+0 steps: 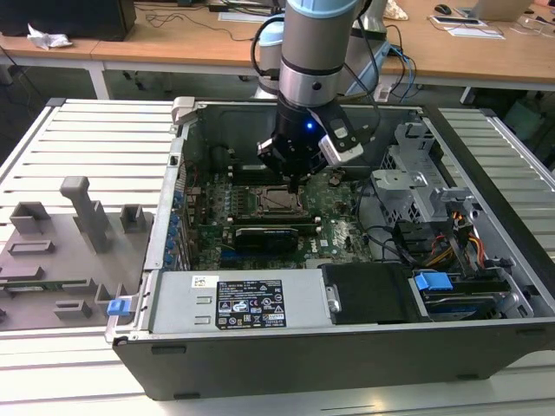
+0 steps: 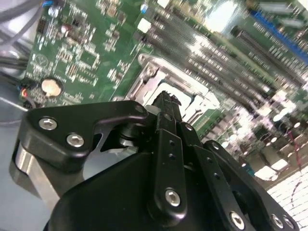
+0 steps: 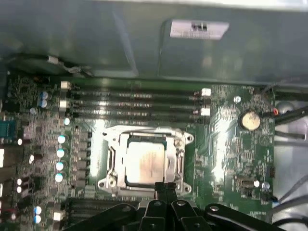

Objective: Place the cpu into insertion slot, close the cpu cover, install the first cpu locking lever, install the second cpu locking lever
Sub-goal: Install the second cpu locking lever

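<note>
One gripper (image 3: 165, 188) is all I bring here, and my fingers (image 2: 166, 113) are pressed together with nothing between them, tips hanging right at the edge of the cpu cover (image 3: 179, 161). That cover lies flat over the insertion slot (image 3: 146, 161), its silver frame ringing the cpu (image 3: 144, 162), whose pale face shows through the window. The socket sits on the green motherboard (image 3: 231, 159), beside the row of long memory slots (image 3: 134, 102) that run along the board's edge by the case wall (image 3: 96, 43). A round coin cell (image 3: 250, 120) shines toward the board's far corner. In the exterior view I hover inside the open computer case (image 1: 486, 347), directly over the socket (image 1: 279, 201). A white sticker on the wall (image 3: 199, 29) and a black label (image 1: 250, 304) on the grey power-supply box both carry print I can't make out.
</note>
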Motion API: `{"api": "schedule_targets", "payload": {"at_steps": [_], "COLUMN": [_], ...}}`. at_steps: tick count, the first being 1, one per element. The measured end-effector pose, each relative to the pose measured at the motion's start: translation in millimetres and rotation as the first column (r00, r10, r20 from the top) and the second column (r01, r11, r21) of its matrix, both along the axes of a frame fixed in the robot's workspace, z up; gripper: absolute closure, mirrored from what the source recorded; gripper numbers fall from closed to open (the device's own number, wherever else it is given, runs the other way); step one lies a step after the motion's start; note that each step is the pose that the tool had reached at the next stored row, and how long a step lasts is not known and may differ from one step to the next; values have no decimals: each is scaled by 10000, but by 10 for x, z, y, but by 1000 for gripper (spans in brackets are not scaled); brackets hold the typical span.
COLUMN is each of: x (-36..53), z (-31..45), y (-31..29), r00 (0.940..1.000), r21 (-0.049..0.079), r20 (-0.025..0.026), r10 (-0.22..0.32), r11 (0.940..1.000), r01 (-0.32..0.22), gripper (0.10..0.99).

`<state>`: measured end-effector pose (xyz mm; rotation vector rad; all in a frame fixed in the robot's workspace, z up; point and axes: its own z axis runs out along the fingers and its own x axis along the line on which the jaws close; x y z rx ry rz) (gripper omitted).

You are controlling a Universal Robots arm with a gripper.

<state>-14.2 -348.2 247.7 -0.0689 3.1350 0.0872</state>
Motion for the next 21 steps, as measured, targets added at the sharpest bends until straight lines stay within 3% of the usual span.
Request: {"api": "schedule_targets", "payload": {"at_steps": [2,4,6,9,16,21], "x": [0,0,-1,-27,-214,-359], "z": [-13,-34,-53,-68,-91,-162], "y": [-53,-130,-162,-187,-226,-236], "r00": [10000,10000,10000,10000,10000,10000], "r21": [68,278,332,338,337,337], "r20": [-20,-34,-35,-35,-36,-37], "r10": [1,0,1,1,1,1], "r11": [10000,9996,9994,9994,9994,9994], "r01": [-1,1,0,1,0,0], "gripper": [980,980,980,980,980,980]}}
